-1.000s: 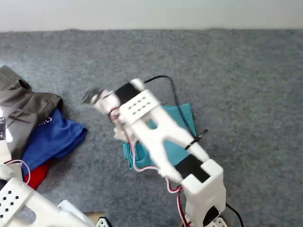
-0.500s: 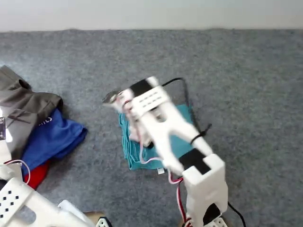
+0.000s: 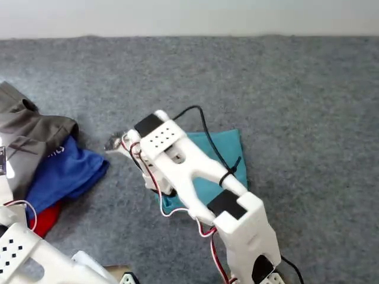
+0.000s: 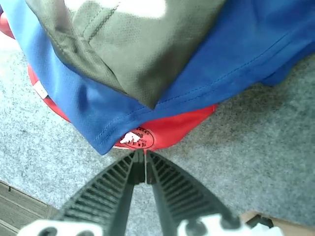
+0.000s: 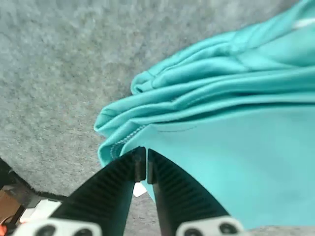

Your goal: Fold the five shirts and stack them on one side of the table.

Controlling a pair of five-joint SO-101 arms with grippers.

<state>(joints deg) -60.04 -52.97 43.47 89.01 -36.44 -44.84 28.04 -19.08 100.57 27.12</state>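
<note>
Left gripper is parked closed, empty, over the unfolded shirt pile. Right gripper, closed and empty too, is low over the edge of the folded teal shirt mid-table; that fold is judged done, stacking pending

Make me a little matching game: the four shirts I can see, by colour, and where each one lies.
Shirts:
1. grey shirt
2. blue shirt
3. red shirt
4. teal shirt

Places:
a. lies apart from the others, folded
b. underneath the other two in the heap
c. on top of the other two in the heap
d. sandwiched between two shirts

Pairs: 1-c, 2-d, 3-b, 4-a
</note>
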